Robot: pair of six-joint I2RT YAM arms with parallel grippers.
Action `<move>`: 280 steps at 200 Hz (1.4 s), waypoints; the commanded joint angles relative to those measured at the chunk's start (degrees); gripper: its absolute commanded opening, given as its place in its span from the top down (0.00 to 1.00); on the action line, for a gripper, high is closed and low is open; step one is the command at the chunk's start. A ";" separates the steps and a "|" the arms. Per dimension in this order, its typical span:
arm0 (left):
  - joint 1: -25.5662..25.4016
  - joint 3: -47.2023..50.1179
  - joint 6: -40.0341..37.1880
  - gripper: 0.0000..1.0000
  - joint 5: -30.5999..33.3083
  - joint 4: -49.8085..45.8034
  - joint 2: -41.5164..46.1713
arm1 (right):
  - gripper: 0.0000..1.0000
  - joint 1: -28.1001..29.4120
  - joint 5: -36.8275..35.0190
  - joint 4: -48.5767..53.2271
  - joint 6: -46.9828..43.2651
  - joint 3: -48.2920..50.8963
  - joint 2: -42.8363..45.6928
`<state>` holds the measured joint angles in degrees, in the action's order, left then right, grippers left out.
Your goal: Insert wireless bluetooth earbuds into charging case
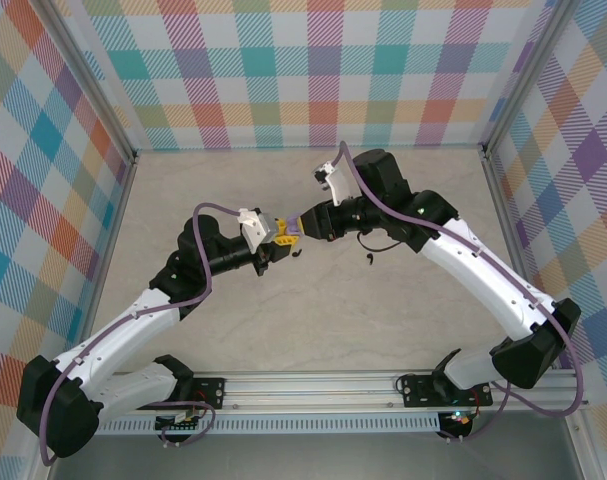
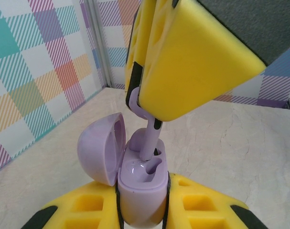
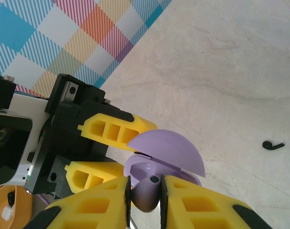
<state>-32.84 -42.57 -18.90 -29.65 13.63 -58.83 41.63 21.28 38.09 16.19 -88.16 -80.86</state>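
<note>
The lilac charging case (image 2: 140, 191) stands upright with my left gripper (image 2: 144, 193) shut on its body, and its lid (image 2: 102, 148) hangs open to the left. My right gripper (image 3: 145, 191) is shut on a lilac earbud (image 3: 147, 195). Above the case, that gripper's fingers (image 2: 197, 67) hold the bud's stem (image 2: 152, 138) pointing down, its tip just over the case. A rounded lilac shape (image 2: 136, 140) fills the far slot. In the top view both grippers (image 1: 280, 234) (image 1: 305, 222) meet at the case (image 1: 293, 236) mid-table.
Two black earbuds lie on the marble tabletop, one (image 1: 299, 252) just below the grippers and one (image 1: 369, 262) to the right, the former also in the right wrist view (image 3: 273, 145). Checked walls close the left, back and right sides.
</note>
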 commanded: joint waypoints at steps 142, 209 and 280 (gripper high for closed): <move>-0.70 -2.41 0.60 0.90 -1.07 0.95 0.71 | 0.74 0.21 0.20 2.94 -1.57 -3.16 -2.11; -0.73 -2.52 0.69 0.90 -1.71 0.79 0.49 | 0.69 0.21 -0.96 4.01 -1.86 -3.69 -2.64; -0.69 -2.74 1.57 0.90 -2.97 0.96 -0.05 | 0.66 0.26 -2.09 4.85 -2.06 -4.28 -3.25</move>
<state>-32.86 -43.00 -18.46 -29.74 12.93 -58.87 41.74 20.99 41.23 15.33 -90.52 -82.83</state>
